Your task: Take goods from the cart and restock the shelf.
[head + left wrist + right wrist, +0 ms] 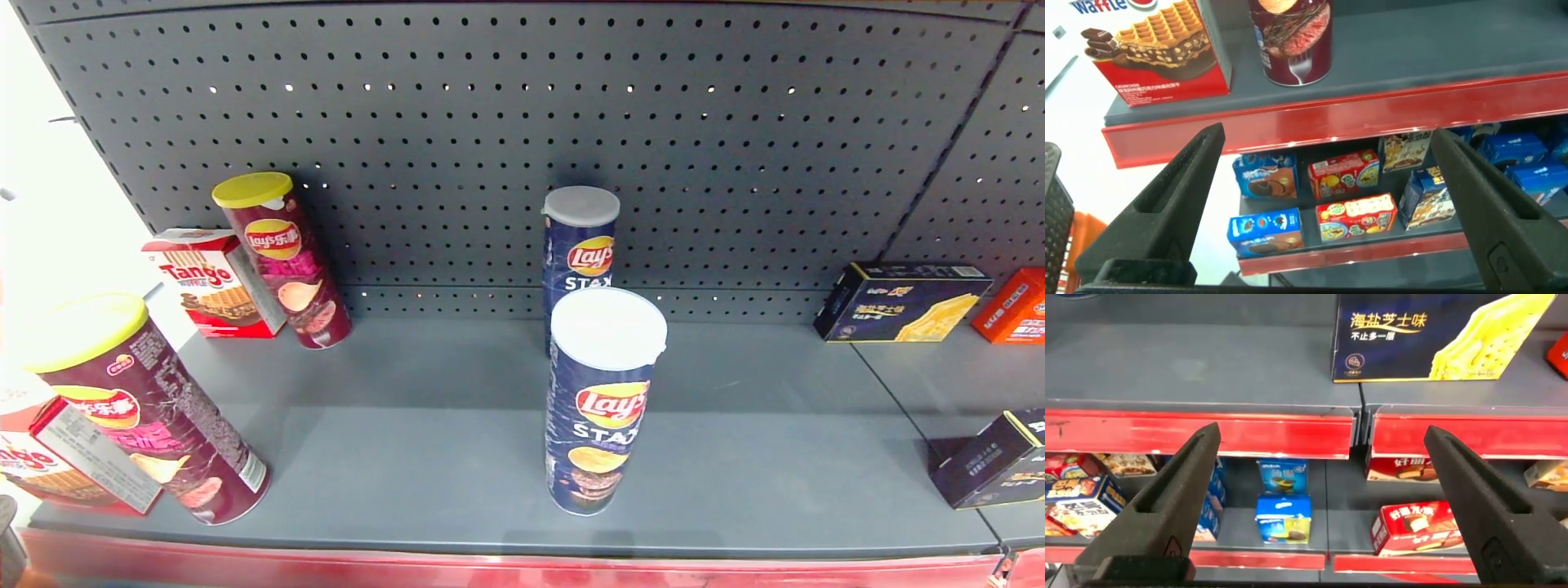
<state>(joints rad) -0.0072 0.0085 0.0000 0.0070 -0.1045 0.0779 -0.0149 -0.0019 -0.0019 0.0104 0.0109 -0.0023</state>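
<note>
**Left gripper**: fingers spread wide, gripping nothing. It faces the red front edge of the grey shelf. Just beyond its fingertips a waffle box and a maroon chip can stand side by side on the shelf, near that edge. Under the shelf, a lower tier holds blue cookie boxes and red-and-green boxes.

**Right gripper**: likewise wide open and empty, facing the same red edge. Beyond its fingertips a navy cracker box sits on the shelf, close to the edge.

**Farther back from both grippers:**
- A front blue chip can stands upright mid-shelf.
- A rear blue chip can stands behind it against the pegboard.
- On the left gripper's side, a second maroon can stands just beside a second waffle box.
- On the right gripper's side, a second navy box lies near an orange box.
</note>
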